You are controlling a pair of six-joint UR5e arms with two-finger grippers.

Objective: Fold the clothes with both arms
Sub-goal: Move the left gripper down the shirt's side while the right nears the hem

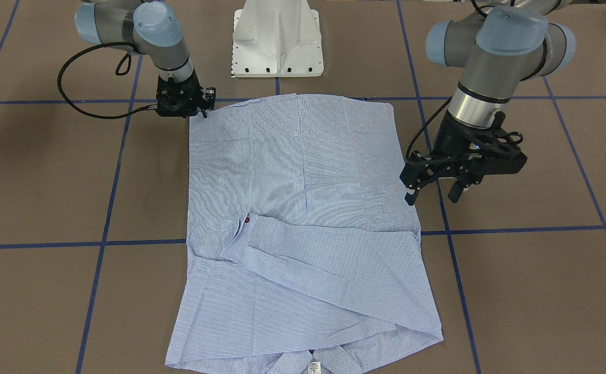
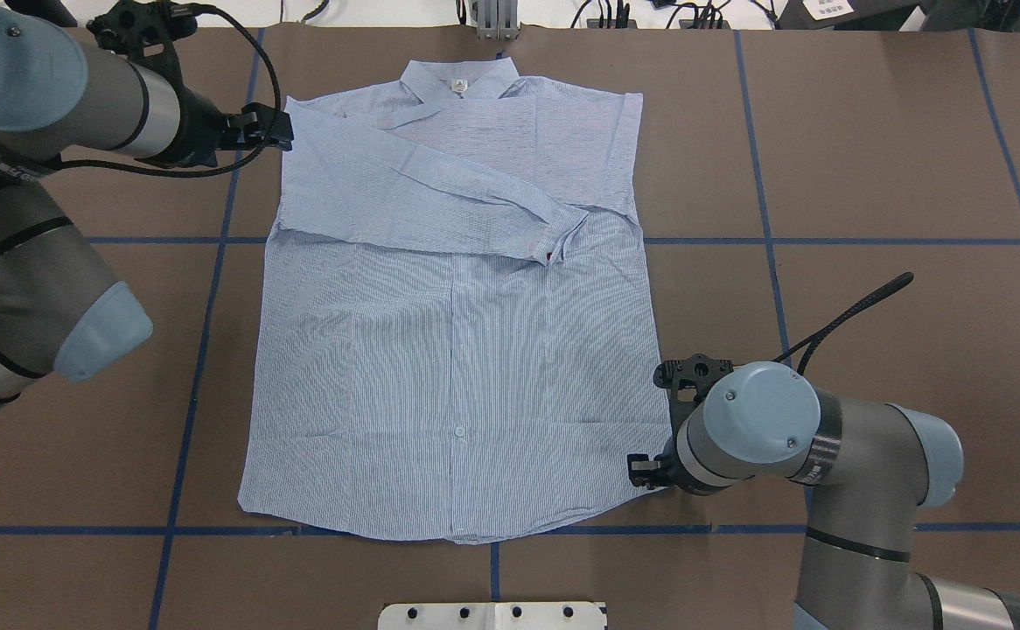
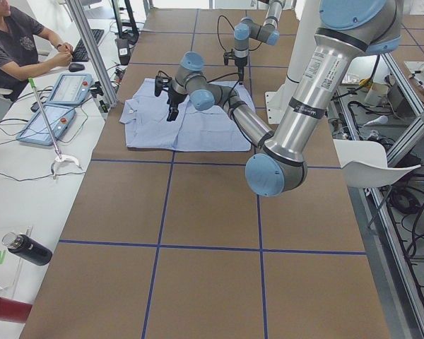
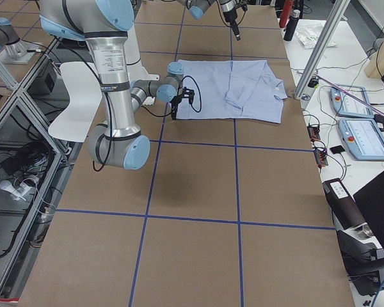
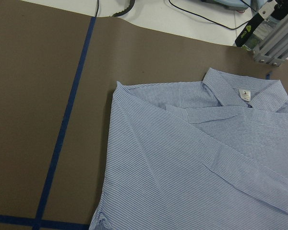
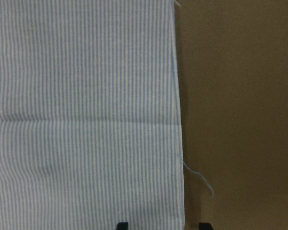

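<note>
Left gripper [image 1: 433, 195]: fingers apart, nothing between them, poised just beside the shoulder-side edge of the shirt [image 2: 449, 367]. Its wrist view looks down on the collar [image 5: 245, 93] and the white neck label [image 5: 244, 94].

Right gripper [image 2: 643, 469]: fingers also apart (its wrist view shows both black fingertips [image 6: 121, 225] at the bottom edge). One is over the striped cloth, the other over bare table, either side of the shirt's side edge near the hem corner. A loose thread [image 6: 201, 175] trails from that edge.

Shirt: spread flat on the brown table [image 2: 869, 175], collar at the far side from the robot, hem towards the white pedestal base [image 1: 277, 39]. One sleeve [image 2: 422, 197] is folded across the chest, its cuff showing a red button [image 1: 247, 220].

Table: marked with blue tape lines [image 2: 764, 175].
</note>
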